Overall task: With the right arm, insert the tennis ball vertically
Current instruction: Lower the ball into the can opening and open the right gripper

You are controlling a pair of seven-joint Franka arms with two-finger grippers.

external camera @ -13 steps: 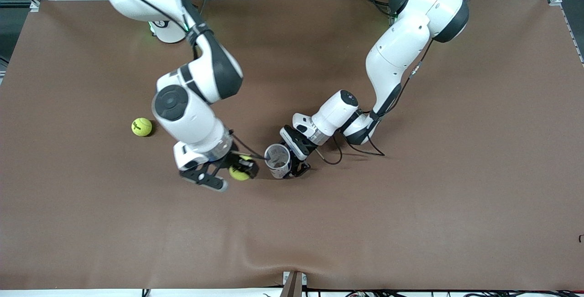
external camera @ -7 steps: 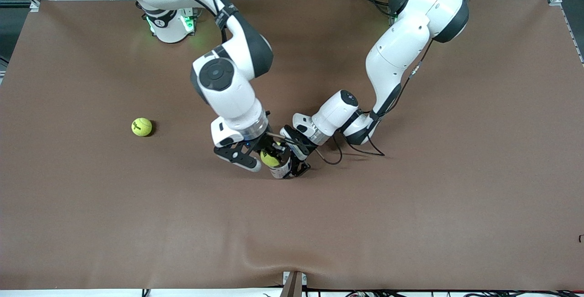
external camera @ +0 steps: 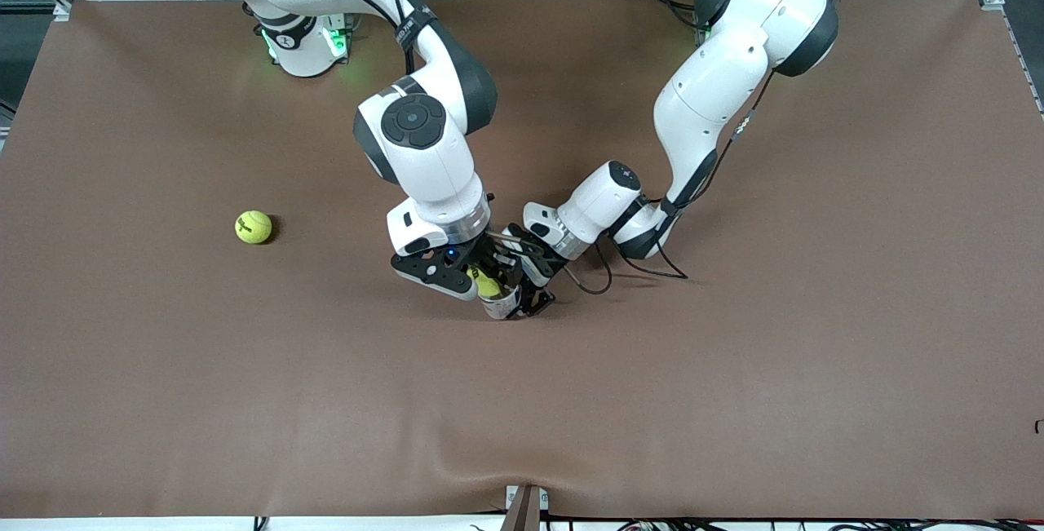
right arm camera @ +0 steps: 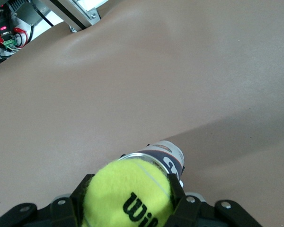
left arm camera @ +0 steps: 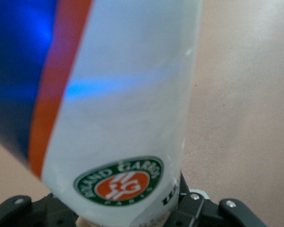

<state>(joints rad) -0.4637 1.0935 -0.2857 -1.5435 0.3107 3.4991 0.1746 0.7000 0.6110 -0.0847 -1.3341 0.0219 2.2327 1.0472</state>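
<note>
While a second ago the right gripper (external camera: 488, 276) hung over bare table well to the right arm's side of the can, it has now swung across and sits directly over the can's mouth, its black fingers (right arm camera: 177, 198) clamped on the fuzzy yellow-green tennis ball (external camera: 487, 284). Half a second ago the ball was just arriving over the rim; now it looks about as high, partly tucked behind the gripper's body in the front view. From the right wrist view the felt ball (right arm camera: 128, 196), with bold black lettering, is pinched between the two pads, and the round rim of the can (right arm camera: 164, 158) peeks out just under it.

No change on the left arm: the left gripper (external camera: 532, 290) keeps the can (external camera: 502, 303) upright on the brown matte table (external camera: 734, 392), jaws closed around its base. Up close in the left wrist view, that can (left arm camera: 118, 118) is a smooth, glossy cylinder, white with an orange stripe, a blue band and a round green-and-orange badge.

A second tennis ball (external camera: 254, 227) stays put on the table, well apart toward the right arm's end.
</note>
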